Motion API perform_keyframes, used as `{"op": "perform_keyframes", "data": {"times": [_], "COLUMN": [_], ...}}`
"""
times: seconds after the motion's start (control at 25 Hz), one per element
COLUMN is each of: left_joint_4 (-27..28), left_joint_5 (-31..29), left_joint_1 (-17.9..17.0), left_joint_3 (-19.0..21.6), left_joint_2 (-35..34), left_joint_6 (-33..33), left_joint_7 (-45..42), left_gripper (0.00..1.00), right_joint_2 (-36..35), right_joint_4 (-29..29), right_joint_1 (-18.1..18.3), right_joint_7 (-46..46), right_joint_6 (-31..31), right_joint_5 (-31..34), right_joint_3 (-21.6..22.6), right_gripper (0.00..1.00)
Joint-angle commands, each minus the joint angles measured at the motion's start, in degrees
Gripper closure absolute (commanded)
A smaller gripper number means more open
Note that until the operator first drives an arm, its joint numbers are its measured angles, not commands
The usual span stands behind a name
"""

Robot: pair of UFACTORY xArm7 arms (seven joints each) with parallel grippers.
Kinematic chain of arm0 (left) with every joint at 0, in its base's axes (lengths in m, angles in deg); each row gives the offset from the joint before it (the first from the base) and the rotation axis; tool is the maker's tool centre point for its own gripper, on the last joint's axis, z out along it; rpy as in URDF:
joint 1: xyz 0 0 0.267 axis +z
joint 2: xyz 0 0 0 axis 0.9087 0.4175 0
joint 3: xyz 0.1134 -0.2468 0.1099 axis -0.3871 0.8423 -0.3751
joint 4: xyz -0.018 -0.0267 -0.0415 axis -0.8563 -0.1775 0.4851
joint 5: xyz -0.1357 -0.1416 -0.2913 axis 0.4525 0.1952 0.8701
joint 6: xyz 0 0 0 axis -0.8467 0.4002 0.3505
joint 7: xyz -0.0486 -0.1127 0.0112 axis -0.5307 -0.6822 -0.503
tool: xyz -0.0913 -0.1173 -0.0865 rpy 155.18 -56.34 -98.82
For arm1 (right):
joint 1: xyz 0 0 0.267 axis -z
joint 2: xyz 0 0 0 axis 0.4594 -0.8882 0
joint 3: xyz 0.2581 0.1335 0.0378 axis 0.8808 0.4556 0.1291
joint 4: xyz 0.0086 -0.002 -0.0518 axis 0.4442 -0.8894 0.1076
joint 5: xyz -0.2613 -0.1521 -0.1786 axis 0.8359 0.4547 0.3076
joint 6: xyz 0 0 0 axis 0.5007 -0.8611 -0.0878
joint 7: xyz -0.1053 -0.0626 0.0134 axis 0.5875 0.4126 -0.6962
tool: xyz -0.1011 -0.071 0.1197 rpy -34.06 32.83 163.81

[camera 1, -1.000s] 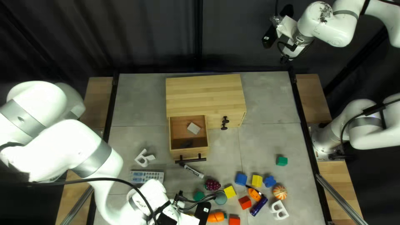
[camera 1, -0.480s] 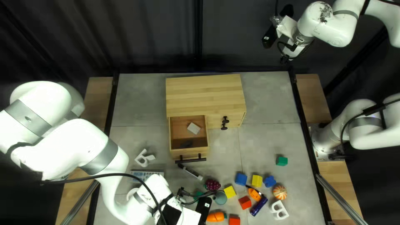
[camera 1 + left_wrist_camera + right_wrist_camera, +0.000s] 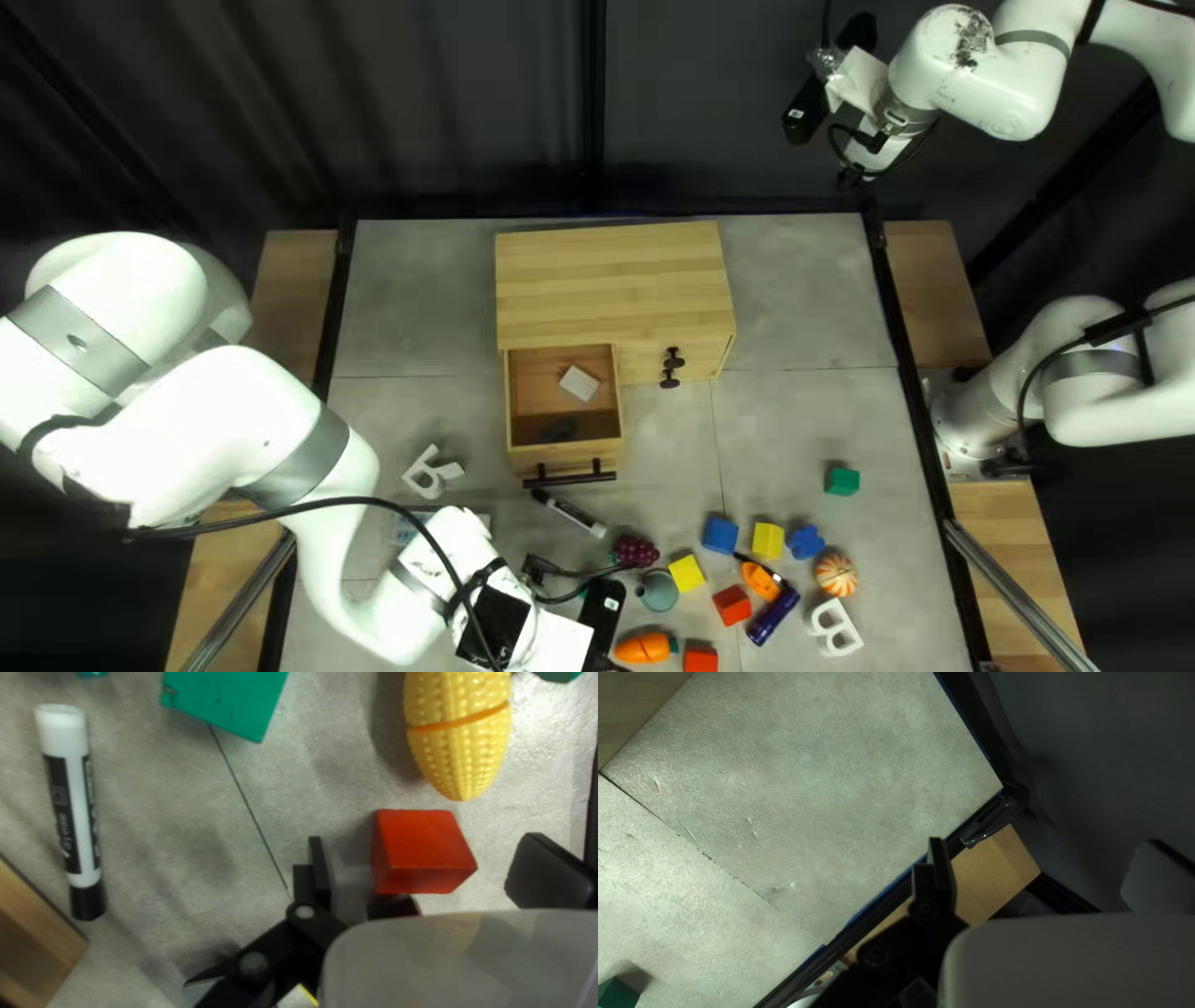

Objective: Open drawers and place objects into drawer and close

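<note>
The left gripper (image 3: pixel 603 619) has its fingers spread over a smooth red block (image 3: pixel 416 840) near knobbly corn (image 3: pixel 460 746); the right gripper (image 3: pixel 834 75) gapes too. A boxy pale-wood drawer (image 3: pixel 567 457) juts open.

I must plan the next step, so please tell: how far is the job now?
Looks done: the drawer is open, a pale block inside. In hand: nothing; left gripper, by a red block, and right gripper are open. Seems left: loose things such as the marker, then closing the drawer.
</note>
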Motion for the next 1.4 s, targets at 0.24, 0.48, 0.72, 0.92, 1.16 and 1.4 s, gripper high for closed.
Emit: {"op": "perform_keyframes", "data": {"times": [0.24, 0.48, 0.72, 0.92, 1.16, 1.4], "left_joint_4": [0.2, 1.1, 3.7, 6.1, 3.7, -0.5], "left_joint_5": [-0.7, -3.9, -8.8, -12.6, -18.3, -21.2], "left_joint_1": [-0.3, -1.9, -1.0, 2.1, 7.1, 10.6], "left_joint_3": [-0.1, -0.6, -1.9, -5.0, -10.3, -14.0], "left_joint_2": [-0.3, -4.5, -13.2, -21.8, -28.1, -27.0], "left_joint_6": [-0.9, -5.5, -16.4, -25.3, -27.3, -22.6], "left_joint_7": [-0.1, -2.4, 1.5, 10.3, 17.6, 18.1], "left_gripper": [1.0, 1.0, 1.0, 1.0, 1.0, 1.0], "right_joint_2": [0.0, 0.0, 0.0, 0.0, 0.0, 0.0], "right_joint_4": [0.0, 0.0, 0.0, 0.0, 0.0, 0.0], "right_joint_1": [0.0, 0.0, 0.0, 0.0, 0.0, 0.0], "right_joint_7": [0.0, 0.0, 0.0, 0.0, 0.0, 0.0], "right_joint_6": [0.0, 0.0, 0.0, 0.0, 0.0, 0.0], "right_joint_5": [0.0, 0.0, 0.0, 0.0, 0.0, 0.0], "right_joint_3": [0.0, 0.0, 0.0, 0.0, 0.0, 0.0], "right_gripper": [0.0, 0.0, 0.0, 0.0, 0.0, 0.0]}}
